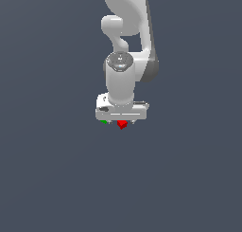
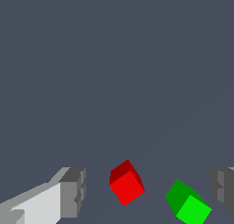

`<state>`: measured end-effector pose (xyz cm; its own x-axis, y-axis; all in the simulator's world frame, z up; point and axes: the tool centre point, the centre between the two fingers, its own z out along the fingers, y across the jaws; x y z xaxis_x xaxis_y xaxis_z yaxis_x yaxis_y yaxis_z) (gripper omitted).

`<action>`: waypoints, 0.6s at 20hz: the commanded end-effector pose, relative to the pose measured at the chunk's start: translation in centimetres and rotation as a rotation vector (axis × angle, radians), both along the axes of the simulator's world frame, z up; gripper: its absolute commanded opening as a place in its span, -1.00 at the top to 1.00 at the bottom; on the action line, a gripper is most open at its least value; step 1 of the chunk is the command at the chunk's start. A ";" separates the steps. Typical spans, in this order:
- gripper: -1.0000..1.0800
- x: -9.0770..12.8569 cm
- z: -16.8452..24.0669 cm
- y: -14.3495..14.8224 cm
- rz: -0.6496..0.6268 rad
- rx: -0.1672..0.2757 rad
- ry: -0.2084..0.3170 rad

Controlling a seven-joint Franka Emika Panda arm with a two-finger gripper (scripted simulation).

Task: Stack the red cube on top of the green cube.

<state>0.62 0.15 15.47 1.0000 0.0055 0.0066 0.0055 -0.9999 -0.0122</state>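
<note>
The white arm [image 1: 124,46] is seen in the upper middle of the exterior view, reaching down from the top edge, with its wrist turned toward the dark grey surface [image 1: 56,179]. The gripper [image 1: 121,118] is carried low at the centre of the frame, just above that surface. Directly beneath its body, the red cube [image 1: 122,124] is seen poking out below the lower edge, slightly right of the frame's centre line. The green cube [image 1: 104,121] is shown only as a small sliver at the exterior view's left of the red one, mostly hidden by the gripper body.

In the wrist view, the jaws are held wide apart: one finger [image 2: 73,192] is seen at the lower left and the other at the lower right edge. Nothing is gripped. Both cubes lie in the gap between the fingers, the red cube [image 2: 127,187] near the middle and the green cube [image 2: 188,203] closer to the right-hand finger. The two cubes are set apart, not touching, and each is turned at an angle to the fingers. Whether the fingertips reach the surface cannot be judged with confidence.
</note>
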 end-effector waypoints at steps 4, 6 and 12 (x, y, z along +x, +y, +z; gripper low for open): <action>-0.92 -0.1 -0.1 0.0 0.007 0.000 0.000; -0.92 -0.2 -0.3 0.1 0.020 0.000 0.000; -0.92 -1.2 -1.3 0.5 0.096 -0.002 0.000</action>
<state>-0.30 0.52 14.48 0.9968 0.0791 0.0066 0.0792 -0.9968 -0.0107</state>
